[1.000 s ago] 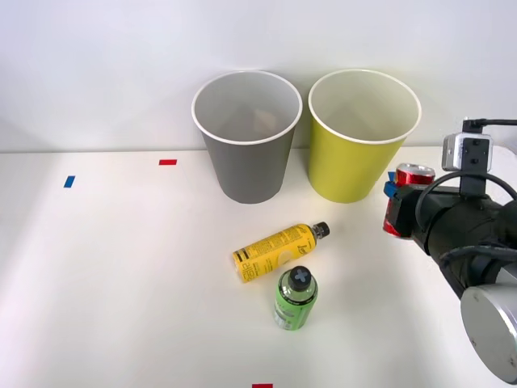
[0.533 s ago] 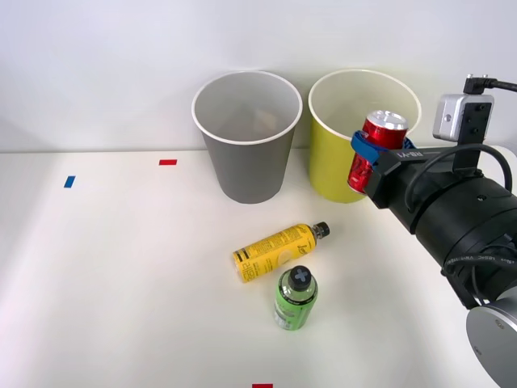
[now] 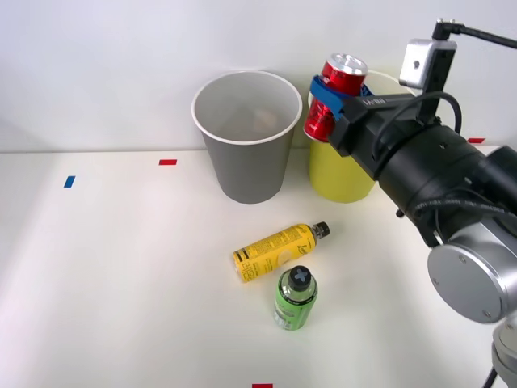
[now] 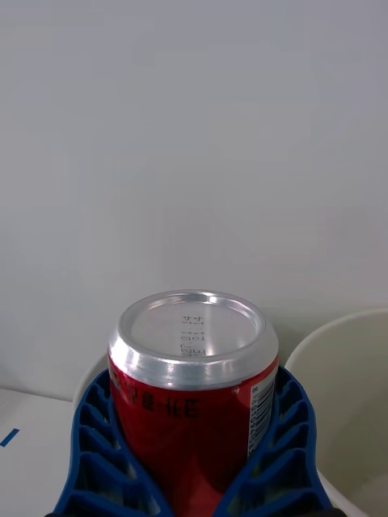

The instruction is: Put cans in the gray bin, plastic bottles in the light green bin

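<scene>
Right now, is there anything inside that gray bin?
The gray bin shows a pale inner wall and nothing visible in it, though its near wall hides the bottom. The red can is held in the air beside it.

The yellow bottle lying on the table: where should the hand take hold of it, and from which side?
Judging from its pose, the yellow bottle lies on its side, cap toward the back right, with the green bottle standing close at its front right. Probably best: come straight down from above and close across the mid-body, fingers crosswise to its long axis, where the sides are widest and open.
</scene>
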### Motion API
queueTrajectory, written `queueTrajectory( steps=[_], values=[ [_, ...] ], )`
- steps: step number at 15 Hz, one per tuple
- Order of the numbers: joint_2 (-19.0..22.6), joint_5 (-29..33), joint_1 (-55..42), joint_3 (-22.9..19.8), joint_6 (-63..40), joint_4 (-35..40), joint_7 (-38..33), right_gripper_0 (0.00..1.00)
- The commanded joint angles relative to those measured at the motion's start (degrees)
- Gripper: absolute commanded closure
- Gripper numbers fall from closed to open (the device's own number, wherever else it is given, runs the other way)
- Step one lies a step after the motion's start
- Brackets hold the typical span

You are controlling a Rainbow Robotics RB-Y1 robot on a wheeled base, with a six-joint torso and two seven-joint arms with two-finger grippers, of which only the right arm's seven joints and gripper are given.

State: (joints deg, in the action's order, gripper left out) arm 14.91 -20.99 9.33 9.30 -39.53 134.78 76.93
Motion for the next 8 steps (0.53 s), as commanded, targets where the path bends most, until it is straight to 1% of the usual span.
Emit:
queueTrajectory(
  steps=[1, 3, 5, 8],
  values=[
    [-1.0, -0.5, 8.2, 0.3, 0.1, -8.1, 0.9, 1.00],
    [-1.3, -0.5, 12.5, 0.8, 0.2, -12.4, 1.6, 1.00],
    [-1.6, 0.7, 15.4, 2.7, 2.9, -16.9, 1.9, 1.00],
    [-1.7, 6.1, 18.6, 7.2, 11.4, -26.1, 1.4, 1.00]
  ],
)
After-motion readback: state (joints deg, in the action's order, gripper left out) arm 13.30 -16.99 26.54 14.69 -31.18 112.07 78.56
